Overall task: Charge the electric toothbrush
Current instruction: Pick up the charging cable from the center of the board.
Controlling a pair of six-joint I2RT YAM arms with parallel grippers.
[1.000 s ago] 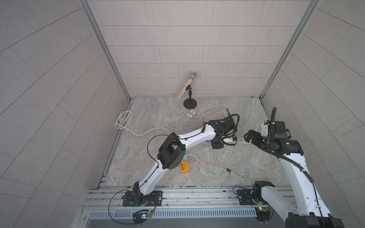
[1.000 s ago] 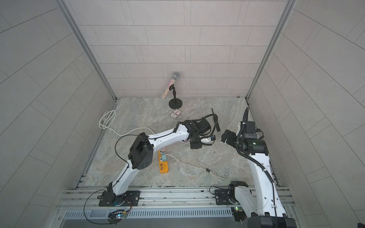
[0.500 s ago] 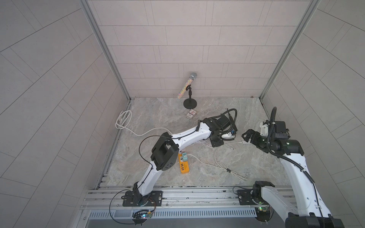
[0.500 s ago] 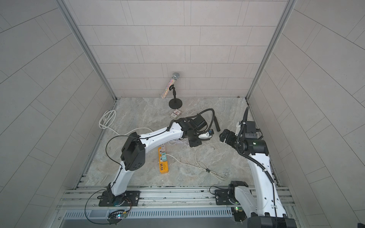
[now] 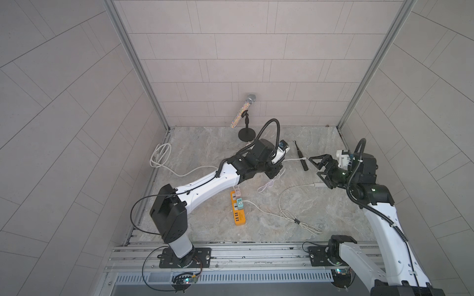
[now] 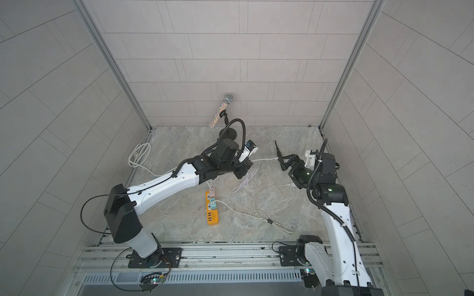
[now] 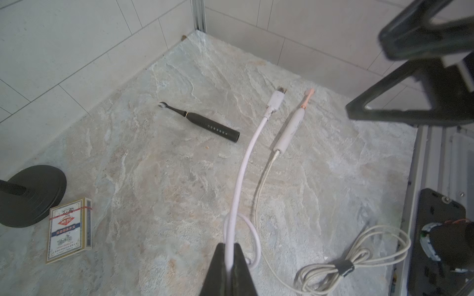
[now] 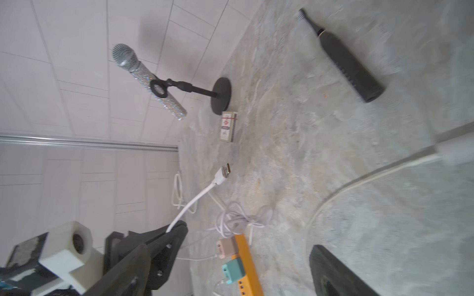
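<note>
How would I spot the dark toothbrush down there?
Find the sparkly microphone on its black stand at the back wall. Right of it, on the marbled floor, lies a slim black electric toothbrush; unlike the white, pink-tipped toothbrush nearby, no cable is attached.

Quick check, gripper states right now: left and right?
Left gripper: jaws shut on the white cable.
Right gripper: jaws open, holding nothing.

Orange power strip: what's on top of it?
A pink adapter and a teal adapter sit plugged into the orange power strip. Its USB ports look empty. The sockets beneath both adapters are covered.
</note>
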